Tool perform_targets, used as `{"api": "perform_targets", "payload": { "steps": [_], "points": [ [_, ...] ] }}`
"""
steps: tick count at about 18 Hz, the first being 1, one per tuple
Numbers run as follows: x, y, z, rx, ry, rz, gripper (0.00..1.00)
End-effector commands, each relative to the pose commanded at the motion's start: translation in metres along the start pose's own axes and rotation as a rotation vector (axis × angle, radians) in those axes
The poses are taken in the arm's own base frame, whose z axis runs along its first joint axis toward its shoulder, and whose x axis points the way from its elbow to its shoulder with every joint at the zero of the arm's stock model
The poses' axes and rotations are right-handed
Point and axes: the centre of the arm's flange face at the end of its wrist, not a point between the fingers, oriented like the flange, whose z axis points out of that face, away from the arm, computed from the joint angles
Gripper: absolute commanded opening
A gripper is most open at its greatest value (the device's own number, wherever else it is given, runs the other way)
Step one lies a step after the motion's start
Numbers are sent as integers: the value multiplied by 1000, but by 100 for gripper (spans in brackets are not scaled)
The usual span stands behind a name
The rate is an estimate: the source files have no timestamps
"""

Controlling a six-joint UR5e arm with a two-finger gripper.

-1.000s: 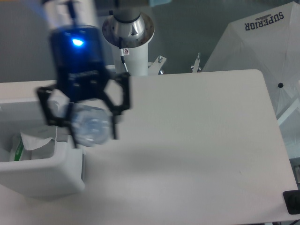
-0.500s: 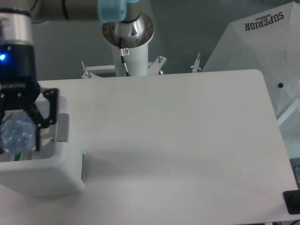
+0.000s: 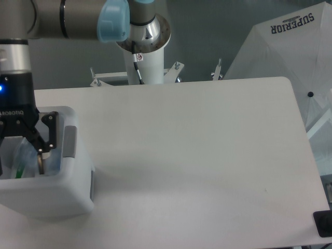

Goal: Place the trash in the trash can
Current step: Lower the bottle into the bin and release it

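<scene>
A robot gripper hangs inside the white trash can at the table's left edge. Its fingers are spread, and the bluish bottle sits in the can.

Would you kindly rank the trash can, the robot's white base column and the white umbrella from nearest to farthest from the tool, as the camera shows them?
1. Trash can: at left; the tool hangs in its opening.
2. White base column: behind the table, top centre.
3. White umbrella: far right, beyond the table's corner.
</scene>
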Motion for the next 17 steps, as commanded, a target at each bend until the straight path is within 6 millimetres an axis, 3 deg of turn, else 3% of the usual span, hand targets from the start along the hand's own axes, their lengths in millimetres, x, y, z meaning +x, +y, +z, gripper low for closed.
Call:
{"api": "perform_targets", "payload": {
  "steps": [4, 7, 12, 17],
  "points": [
    [-5, -7, -4, 16, -9, 3, 100],
    [-28, -28, -7, 49, -34, -24, 100],
    [-68, -44, -12, 66, -84, 73, 100],
    [-93, -45, -10, 52, -114, 125, 100]
  ]
}}
